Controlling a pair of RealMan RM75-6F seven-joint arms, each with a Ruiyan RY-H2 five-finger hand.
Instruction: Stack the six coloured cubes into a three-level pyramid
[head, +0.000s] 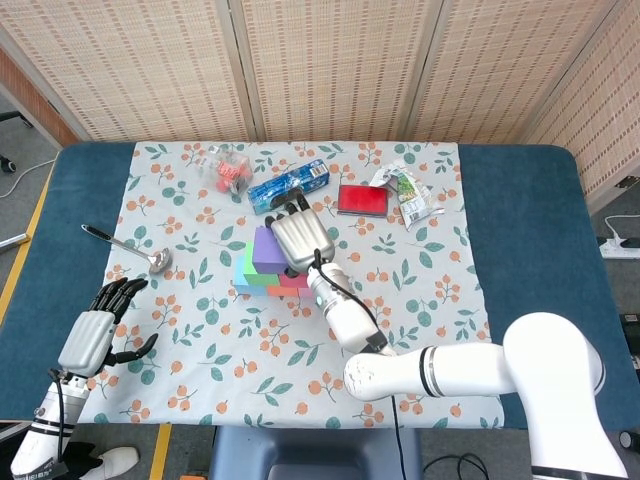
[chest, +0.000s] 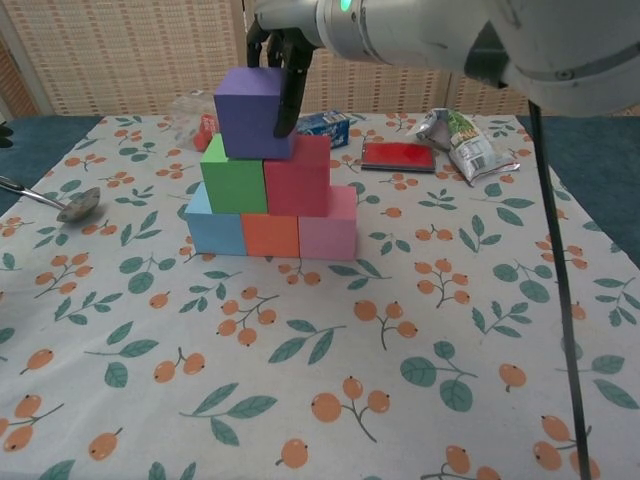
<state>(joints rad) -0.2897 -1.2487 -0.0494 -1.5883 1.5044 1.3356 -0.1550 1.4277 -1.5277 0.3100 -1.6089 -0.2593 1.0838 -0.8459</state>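
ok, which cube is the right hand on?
The purple cube, alone on the top level; the right hand grips it from above, over the green and red cubes.
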